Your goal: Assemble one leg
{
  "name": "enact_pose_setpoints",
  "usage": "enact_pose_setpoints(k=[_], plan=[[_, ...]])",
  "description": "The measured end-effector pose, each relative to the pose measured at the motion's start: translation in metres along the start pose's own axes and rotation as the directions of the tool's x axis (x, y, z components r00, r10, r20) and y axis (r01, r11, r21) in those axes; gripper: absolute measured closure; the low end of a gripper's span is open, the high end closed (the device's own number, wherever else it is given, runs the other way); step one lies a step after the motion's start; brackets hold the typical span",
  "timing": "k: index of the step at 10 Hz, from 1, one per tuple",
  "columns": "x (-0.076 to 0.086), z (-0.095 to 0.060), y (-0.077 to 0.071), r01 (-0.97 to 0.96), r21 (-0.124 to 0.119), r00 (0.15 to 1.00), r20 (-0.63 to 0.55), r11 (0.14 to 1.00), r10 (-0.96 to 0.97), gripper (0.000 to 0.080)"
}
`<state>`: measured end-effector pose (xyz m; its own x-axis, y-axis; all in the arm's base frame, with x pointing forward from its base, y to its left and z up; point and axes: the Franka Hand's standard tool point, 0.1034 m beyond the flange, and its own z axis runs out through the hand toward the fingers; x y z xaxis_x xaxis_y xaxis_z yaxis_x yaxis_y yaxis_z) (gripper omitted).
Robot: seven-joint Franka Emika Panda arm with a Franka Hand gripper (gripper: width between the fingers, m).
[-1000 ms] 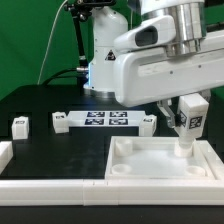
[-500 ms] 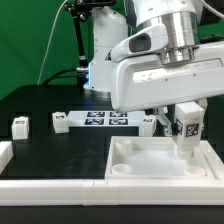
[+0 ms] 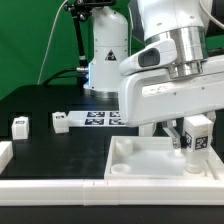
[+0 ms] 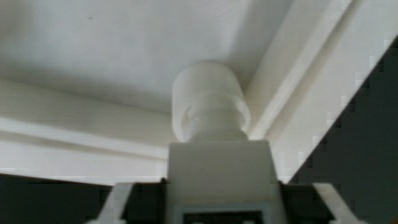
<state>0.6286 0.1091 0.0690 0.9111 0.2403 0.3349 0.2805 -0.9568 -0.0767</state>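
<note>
Entry: leg-to-tabletop step, insertion phase.

Jaws: closed on 1 leg [image 3: 196,136], gripping its upper, tagged part. 2 tags face the exterior camera.

Leg position: held directly under the jaws, in line with them, above the near corner of the tabletop [image 3: 150,166] on the exterior view's right. I judge the lower end to be at or just inside the corner recess. Whether it touches the recess floor, I cannot tell from either view.

Axis: the leg's long axis runs upright, near vertical, and continues my approach axis. The free end points down into the tabletop. In the wrist view the leg [image 4: 210,100] runs straight away from the camera, its rounded end sitting where 2 raised walls of the tabletop [image 4: 302,60] meet. It looks close to both walls, nearer the one beside it.

Relation that matters next: the hole lies straight below the leg, so I judge the coming move to be a short descent along this axis, then opening the jaws to release the leg.

Risk (judgement): if the leg is off the hole, its end may catch on a corner wall.

Elsewhere: 3 loose legs [image 3: 20,125] [image 3: 61,122] sit on the black worktop [image 3: 60,100], 1 at the far left and 1 at each end of the marker board [image 3: 100,119].
</note>
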Motion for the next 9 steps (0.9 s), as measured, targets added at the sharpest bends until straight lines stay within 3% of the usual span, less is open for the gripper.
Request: enact_pose_setpoints(k=[6, 9], plan=[[-0.006, 0.011, -0.001, 0.001, -0.007, 1.000, -0.016, 1.000, -0.001, 0.0509], [-0.002, 0.014, -0.003, 0.010, -0.023, 0.998, -0.062, 1.000, -0.011, 0.0509]])
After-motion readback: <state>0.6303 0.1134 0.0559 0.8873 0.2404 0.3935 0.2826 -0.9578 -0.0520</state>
